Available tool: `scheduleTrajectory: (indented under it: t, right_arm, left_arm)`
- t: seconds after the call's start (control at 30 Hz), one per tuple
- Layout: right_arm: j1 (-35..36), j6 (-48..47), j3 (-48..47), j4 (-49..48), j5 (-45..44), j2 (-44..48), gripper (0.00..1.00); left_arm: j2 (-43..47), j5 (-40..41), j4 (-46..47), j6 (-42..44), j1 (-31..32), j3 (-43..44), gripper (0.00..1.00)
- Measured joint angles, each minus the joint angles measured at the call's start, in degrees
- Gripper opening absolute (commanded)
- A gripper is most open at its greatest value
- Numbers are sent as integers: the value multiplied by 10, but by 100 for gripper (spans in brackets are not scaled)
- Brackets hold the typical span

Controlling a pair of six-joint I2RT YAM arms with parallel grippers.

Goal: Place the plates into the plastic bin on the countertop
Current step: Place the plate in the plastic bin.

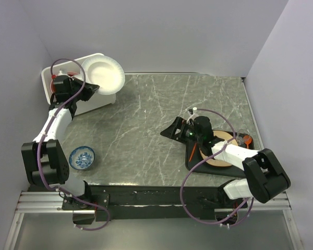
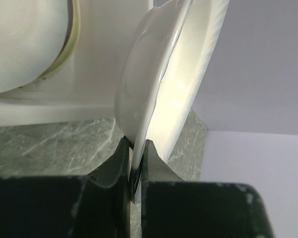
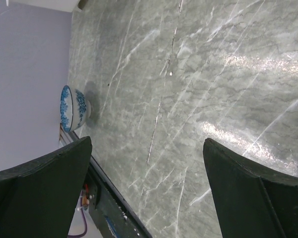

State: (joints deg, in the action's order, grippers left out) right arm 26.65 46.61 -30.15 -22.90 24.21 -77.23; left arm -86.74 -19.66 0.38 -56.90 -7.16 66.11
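Observation:
My left gripper [image 1: 88, 87] is shut on the rim of a white plate [image 1: 103, 75] and holds it tilted over the right end of the white plastic bin [image 1: 91, 107] at the far left. In the left wrist view the jaws [image 2: 135, 144] pinch the plate's edge [image 2: 159, 84], with another pale plate [image 2: 20, 44] standing inside the bin [image 2: 109, 49]. My right gripper [image 1: 183, 133] is open and empty, low over the countertop [image 1: 146, 114]. A tan woven plate [image 1: 225, 137] lies under the right arm. In the right wrist view the gripper [image 3: 147, 141] has only countertop [image 3: 198, 74] between its fingers.
A flat black tray [image 1: 172, 130] holds the tan plate at the right, with an orange-red piece [image 1: 245, 139] beside it. A small blue-and-white bowl [image 1: 82, 157] stands near the left arm's base and shows in the right wrist view [image 3: 72, 108]. Walls close in the left and back.

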Motion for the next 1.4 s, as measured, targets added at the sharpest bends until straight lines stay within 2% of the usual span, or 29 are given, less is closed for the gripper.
scheduleTrajectory:
  t: [1.4]
  right_arm:
    - [2, -7, -24, 24, -3, -34, 100]
  left_arm:
    - [-2, 0, 56, -45, -117, -31, 1]
